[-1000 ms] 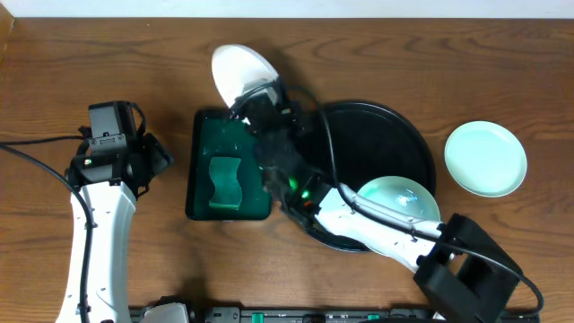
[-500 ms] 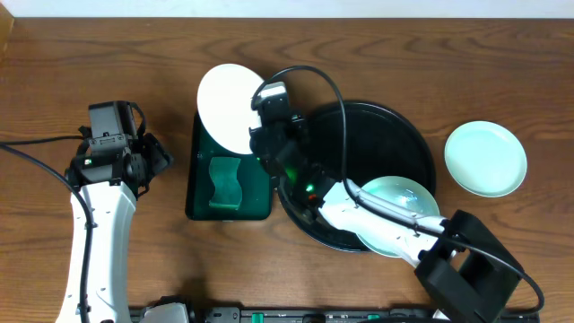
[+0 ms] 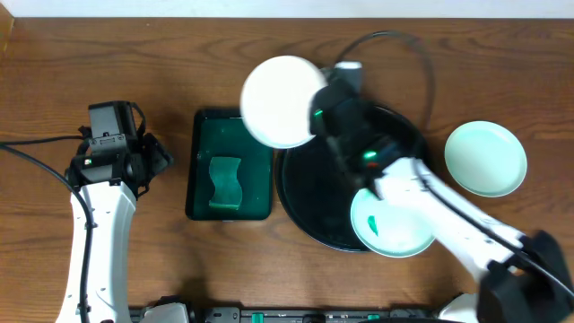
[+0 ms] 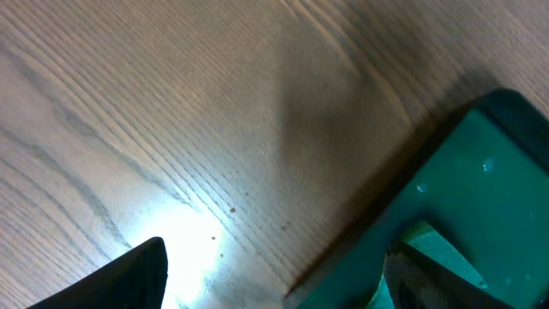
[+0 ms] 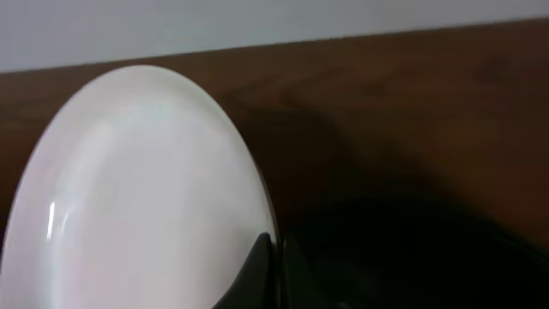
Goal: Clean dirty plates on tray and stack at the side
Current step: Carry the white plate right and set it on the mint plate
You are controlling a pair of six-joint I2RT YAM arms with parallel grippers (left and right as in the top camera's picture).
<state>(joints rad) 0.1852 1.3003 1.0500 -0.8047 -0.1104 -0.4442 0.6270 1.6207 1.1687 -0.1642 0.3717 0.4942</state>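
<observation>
White plate [image 3: 282, 90] gripped at edge by right gripper [image 3: 316, 115], near tray [image 3: 309, 193]

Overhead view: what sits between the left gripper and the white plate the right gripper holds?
The overhead view shows bare table, then the rectangular green tray holding a sponge, between the left gripper and the white plate.

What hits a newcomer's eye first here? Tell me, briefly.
A white plate, pinched at its rim by the right fingers, hangs centre-frame in the overhead view. Just right of it sits the glossy black tray holding a green-smeared plate; a mint plate lies apart at the right.
</observation>
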